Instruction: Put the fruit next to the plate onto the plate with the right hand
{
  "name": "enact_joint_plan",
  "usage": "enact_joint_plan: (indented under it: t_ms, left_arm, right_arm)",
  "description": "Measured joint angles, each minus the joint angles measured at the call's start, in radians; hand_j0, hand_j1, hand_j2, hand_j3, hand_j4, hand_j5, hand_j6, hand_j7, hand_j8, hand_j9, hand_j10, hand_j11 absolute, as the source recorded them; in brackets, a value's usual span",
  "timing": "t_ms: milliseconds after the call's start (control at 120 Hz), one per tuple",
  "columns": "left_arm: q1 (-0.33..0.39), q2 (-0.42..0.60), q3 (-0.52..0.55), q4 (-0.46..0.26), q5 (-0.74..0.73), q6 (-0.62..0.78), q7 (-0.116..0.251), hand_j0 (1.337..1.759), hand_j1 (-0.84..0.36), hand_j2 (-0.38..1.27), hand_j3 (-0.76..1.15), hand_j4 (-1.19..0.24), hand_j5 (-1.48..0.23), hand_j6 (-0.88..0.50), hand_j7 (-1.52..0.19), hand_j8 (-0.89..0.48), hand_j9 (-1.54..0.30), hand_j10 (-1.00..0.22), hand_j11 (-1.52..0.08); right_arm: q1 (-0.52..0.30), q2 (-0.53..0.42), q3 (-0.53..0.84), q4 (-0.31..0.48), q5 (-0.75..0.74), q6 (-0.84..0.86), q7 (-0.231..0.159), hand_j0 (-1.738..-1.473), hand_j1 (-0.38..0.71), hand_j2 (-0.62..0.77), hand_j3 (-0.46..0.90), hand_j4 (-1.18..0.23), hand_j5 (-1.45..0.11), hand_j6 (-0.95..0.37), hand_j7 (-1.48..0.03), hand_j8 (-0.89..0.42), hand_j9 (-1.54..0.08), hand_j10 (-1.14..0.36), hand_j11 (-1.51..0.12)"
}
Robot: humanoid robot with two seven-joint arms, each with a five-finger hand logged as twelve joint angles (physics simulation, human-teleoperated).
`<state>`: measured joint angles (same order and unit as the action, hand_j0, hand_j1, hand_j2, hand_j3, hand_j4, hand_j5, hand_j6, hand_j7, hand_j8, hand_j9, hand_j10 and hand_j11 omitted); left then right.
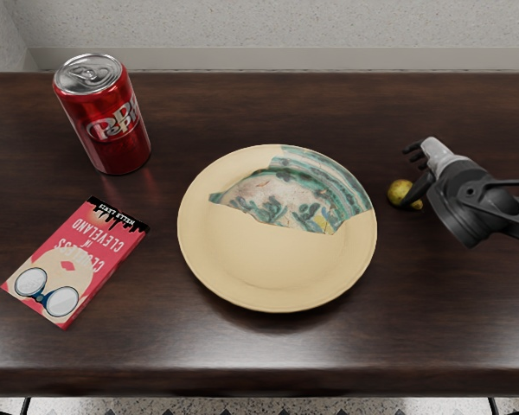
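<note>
so, right hand (428, 169) sits right at the small yellow-green fruit (400, 191), partly covering it; can't tell if it's gripping yet. fruit's on the table (467, 328) just beside the plate (242, 259), not on it, prob lined up for a pickup.

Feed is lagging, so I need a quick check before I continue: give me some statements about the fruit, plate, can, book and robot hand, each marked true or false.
1. The fruit lies on the plate. False: it lies on the table, just right of the plate.
2. The soda can stands upright, left of the plate and farther back. True.
3. The book lies right of the plate. False: it lies left of the plate, in front of the soda can.
4. The right robot hand is close beside the fruit. True.
</note>
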<state>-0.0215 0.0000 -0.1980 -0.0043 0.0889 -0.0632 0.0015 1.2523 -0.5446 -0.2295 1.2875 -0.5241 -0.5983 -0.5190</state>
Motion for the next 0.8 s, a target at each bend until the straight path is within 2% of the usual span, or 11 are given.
enact_joint_plan:
  t_ms: [550, 800]
  left_arm:
    - [0.0, 0.0, 0.0, 0.0, 0.0, 0.0, 0.0, 1.658, 0.32, 0.0, 0.0, -0.02, -0.03, -0.02, -0.03, -0.02, -0.03, -0.02, -0.03]
    - [0.0, 0.0, 0.0, 0.0, 0.0, 0.0, 0.0, 1.658, 0.32, 0.0, 0.0, -0.02, -0.03, -0.02, -0.03, -0.02, -0.03, -0.02, -0.03]
  right_arm:
    - [-0.019, 0.039, -0.036, -0.006, -0.024, -0.013, 0.002, -1.658, 0.2, -0.08, 0.0, -0.46, -0.6, -0.46, -0.6, -0.46, -0.6, -0.46, -0.6]
    - [-0.027, 0.04, -0.035, -0.017, -0.031, -0.01, 0.01, -1.651, 0.23, -0.03, 0.0, -0.53, -0.72, -0.45, -0.71, -0.4, -0.73, -0.53, -0.73]
